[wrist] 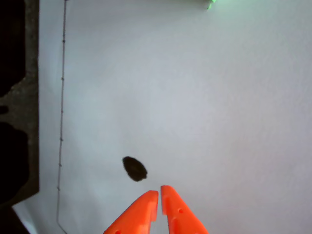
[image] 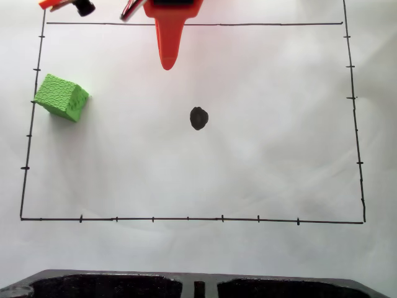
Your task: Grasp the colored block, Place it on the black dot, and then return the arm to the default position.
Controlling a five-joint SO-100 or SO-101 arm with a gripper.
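A bright green pebbled cube, the colored block [image: 61,97], rests on white paper at the left edge of a ruled rectangle in the fixed view; a sliver of its corner [wrist: 211,4] shows at the top of the wrist view. The black dot [image: 198,118] is bare near the paper's middle, and in the wrist view the black dot [wrist: 134,168] lies just above and left of the fingertips. My orange-red gripper [image: 167,64] hangs from the top centre, well right of the block. In the wrist view my gripper [wrist: 159,191] has its two tips nearly touching, holding nothing.
A thin black ruled frame [image: 186,218] with tick marks borders the paper. A dark foam tray [image: 198,285] lies along the bottom edge in the fixed view and at the left, as dark foam tray [wrist: 17,97], in the wrist view. Black cables and orange parts [image: 68,6] sit top left.
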